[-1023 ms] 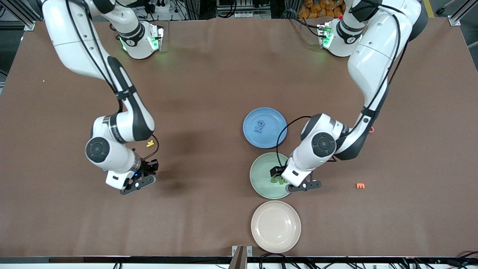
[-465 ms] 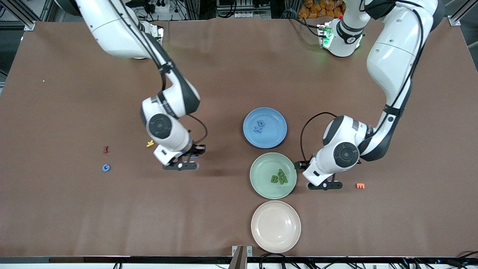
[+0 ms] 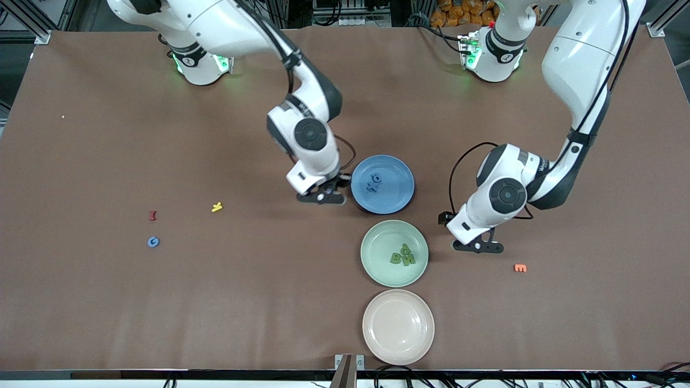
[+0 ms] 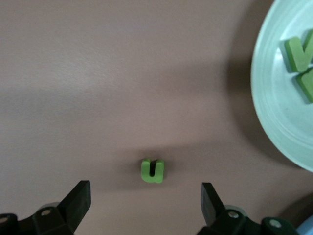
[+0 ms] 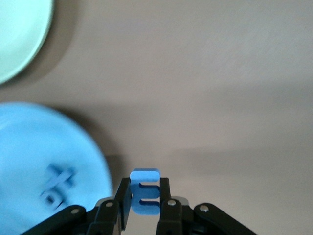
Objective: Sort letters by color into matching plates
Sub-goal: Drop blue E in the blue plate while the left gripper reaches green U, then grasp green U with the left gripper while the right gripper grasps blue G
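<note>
Just beside blue plate point(image 3: 396, 196) rim: right gripper point(image 5: 142, 204).

Front view looks down from high across the table; 2 wrist views look close down, sharing the green plate point(image 4: 274, 105) point(image 5: 17, 36) point(image 3: 377, 256).

Bare brown worktop point(image 3: 269, 302) wide open toward the right arm's end, dotted only with a small round blue letter point(image 3: 153, 242), dark red letter point(image 3: 152, 215) and yellow letter point(image 3: 216, 206); round blue plate point(image 3: 396, 196), mint green plate point(image 3: 377, 264) and beige plate point(image 3: 398, 326) ranked closely, leaving narrow gaps.
</note>
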Motion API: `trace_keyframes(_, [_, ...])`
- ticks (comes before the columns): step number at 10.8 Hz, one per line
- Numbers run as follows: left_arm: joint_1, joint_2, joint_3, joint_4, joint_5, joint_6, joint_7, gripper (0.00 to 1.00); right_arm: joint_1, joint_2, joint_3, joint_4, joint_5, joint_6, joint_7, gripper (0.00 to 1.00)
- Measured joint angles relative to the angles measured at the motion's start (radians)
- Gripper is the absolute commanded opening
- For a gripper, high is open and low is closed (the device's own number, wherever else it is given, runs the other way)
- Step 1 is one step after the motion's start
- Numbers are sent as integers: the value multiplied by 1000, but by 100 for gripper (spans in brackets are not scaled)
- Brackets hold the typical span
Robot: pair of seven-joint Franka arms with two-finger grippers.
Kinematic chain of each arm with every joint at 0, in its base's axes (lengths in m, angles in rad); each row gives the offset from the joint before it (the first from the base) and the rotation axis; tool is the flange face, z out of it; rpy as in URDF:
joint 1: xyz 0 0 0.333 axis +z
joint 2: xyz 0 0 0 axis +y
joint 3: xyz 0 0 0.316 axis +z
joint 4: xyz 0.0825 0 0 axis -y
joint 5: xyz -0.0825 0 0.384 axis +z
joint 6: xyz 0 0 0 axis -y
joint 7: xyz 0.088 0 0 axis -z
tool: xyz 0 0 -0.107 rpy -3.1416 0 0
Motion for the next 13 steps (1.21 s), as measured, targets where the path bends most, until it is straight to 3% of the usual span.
trace_keyframes(3, [16,-23,1,-127,45,151,0,98,105,34,-1,53,0,6,121,0])
trace_keyframes(6, [20,-24,3,-143,71,178,0,94,138,102,9,156,11,12,144,2])
trace_keyframes(7, [24,-24,4,-144,71,183,0,94,139,127,12,190,13,19,144,15])
trace_keyframes(8, [30,-24,4,-144,71,189,0,93,139,149,13,219,14,29,144,99])
trace_keyframes(13, [37,-7,5,-151,71,238,-2,90,131,178,9,252,14,64,138,100])
